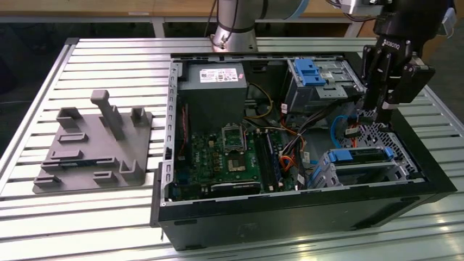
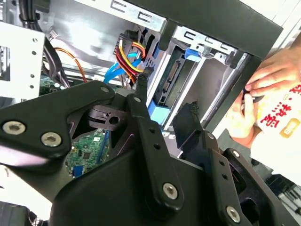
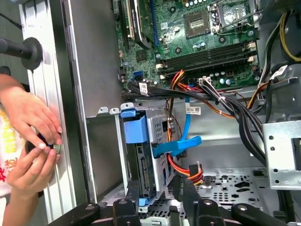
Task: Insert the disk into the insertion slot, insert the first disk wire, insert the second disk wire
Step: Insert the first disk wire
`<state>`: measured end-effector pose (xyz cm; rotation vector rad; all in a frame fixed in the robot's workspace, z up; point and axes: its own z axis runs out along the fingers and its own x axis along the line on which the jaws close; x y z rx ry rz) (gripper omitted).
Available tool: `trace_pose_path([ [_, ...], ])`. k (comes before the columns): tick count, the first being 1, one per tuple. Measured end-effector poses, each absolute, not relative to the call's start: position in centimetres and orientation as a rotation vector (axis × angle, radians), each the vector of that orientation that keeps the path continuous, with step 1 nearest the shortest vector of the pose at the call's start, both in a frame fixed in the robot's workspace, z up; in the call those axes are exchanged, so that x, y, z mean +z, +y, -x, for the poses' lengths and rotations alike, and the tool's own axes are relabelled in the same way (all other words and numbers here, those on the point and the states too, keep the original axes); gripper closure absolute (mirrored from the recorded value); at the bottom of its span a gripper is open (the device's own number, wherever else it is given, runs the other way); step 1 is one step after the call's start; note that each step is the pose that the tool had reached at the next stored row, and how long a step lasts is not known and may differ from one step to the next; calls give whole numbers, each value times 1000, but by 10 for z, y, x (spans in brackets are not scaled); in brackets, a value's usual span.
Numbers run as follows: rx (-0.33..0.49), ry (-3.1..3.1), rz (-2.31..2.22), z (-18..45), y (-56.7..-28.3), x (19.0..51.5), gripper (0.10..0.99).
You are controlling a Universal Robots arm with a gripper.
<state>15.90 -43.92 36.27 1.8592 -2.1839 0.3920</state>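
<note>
The arm (image 1: 236,22) holds its gripper (image 1: 378,113) pointing down at a tilt, the black fingers (image 2: 139,108) spread apart.

Open black PC case (image 1: 290,212) on slatted bench (image 1: 108,54), green motherboard (image 1: 217,157) and grey power supply (image 1: 214,98) inside, grey fixture plate (image 1: 80,163) at the exterior view's left.

We take this for a robotics lab or workshop, since a robot arm (image 1: 233,24) rises from a slatted metal table (image 1: 108,217) that carries an open desktop computer (image 1: 290,212) and a grey pegged jig (image 1: 94,157).
</note>
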Motion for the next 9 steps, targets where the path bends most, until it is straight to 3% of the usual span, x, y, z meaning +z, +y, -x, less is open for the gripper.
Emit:
trace_pose_path([
  [9,423,-2176,-1826,-161,-425,357,588],
])
